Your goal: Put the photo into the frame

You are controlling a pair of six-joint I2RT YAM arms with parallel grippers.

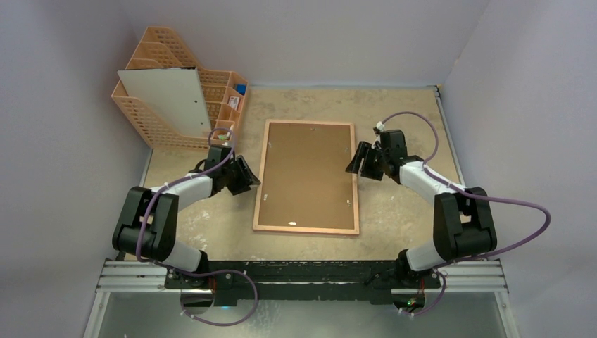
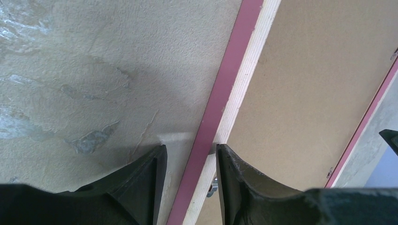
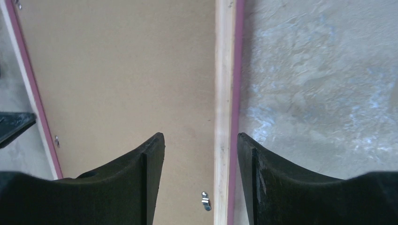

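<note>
**A:** The left fingers [image 2: 150, 187] are standing apart, straddling the frame's [image 2: 220, 108] 9 o'clock rail without pinching it. The left gripper [image 2: 187, 152] is carrying nothing.

**B:** And the right fingers [image 3: 141, 178]?

**A:** They are closing, astride the 3 o'clock rail, one over the board [image 3: 117, 84] and one over the table [image 3: 319, 93]. The right gripper [image 3: 201, 140] is also holding nothing.

**B:** Where is the photo sitting?

**A:** I'm judging that it is the white panel leaning back-outward on the rack [image 1: 151, 120] at 11 o'clock, so the photo [image 1: 169, 98] is well apart from the frame. The frame is lying face down at the centre with the board filling it.

**B:** What is worrying you?

**A:** If one gripper is closing and lifting before the other, the frame may be tilting and the board sliding out. A small clip [image 3: 205, 200] is sitting beside the right rail, and a finger could be snagging on it. And the board is blocking the opening.

**B:** And room?

**A:** Bare table is lying open at 12 o'clock, up to the wall. At 10 o'clock the rack is crowding the left arm.
</note>
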